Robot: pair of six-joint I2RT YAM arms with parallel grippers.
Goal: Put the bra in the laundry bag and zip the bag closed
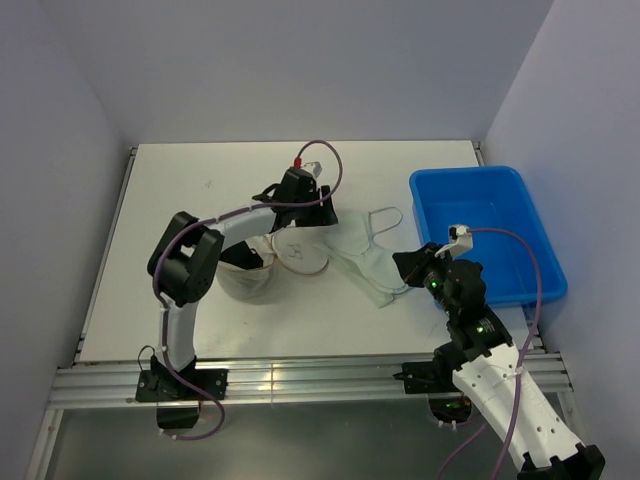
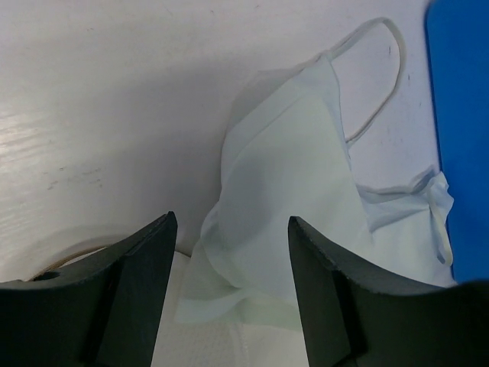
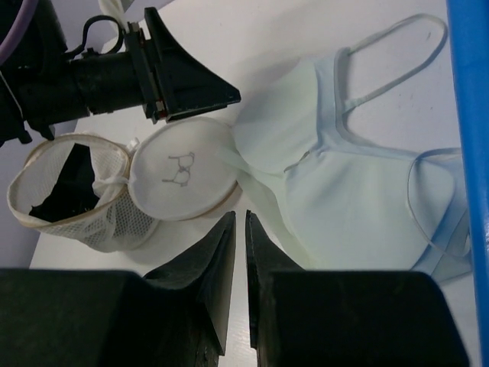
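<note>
Right gripper [image 3: 238, 216], jaws almost clenched, at edge of pale-green soft fabric bra [image 3: 344, 191]; left gripper [image 2: 231, 222], jaws released, above it.

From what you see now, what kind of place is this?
Likely a robot test cell: a white table boxed in by plain walls, with a left arm and a right arm on a metal rail.

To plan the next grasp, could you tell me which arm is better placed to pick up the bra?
Probably left: the left end effector hangs open over the bra beside the bag; the right end effector is shut.
</note>
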